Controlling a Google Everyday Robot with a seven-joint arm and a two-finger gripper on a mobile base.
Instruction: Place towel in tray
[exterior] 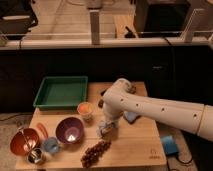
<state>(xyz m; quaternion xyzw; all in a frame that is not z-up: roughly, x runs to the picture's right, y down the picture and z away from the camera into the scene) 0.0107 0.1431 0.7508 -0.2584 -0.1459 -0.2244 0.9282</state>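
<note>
The green tray point(60, 92) sits at the back left of the wooden table point(140, 150). My white arm reaches in from the right and bends down to the gripper point(106, 128), which is low over the table's middle, just right of the purple bowl. A blue-grey piece of cloth point(131, 118), probably the towel, shows under the arm just right of the gripper. The arm hides most of it, and I cannot tell whether the gripper holds any of it.
An orange cup point(85, 109) stands between the tray and the gripper. A purple bowl point(69, 130), a brown bowl point(23, 142), a blue cup point(50, 145) and a metal cup point(34, 156) fill the front left. Dark grapes point(95, 152) lie in front. A blue block point(169, 145) lies at the right.
</note>
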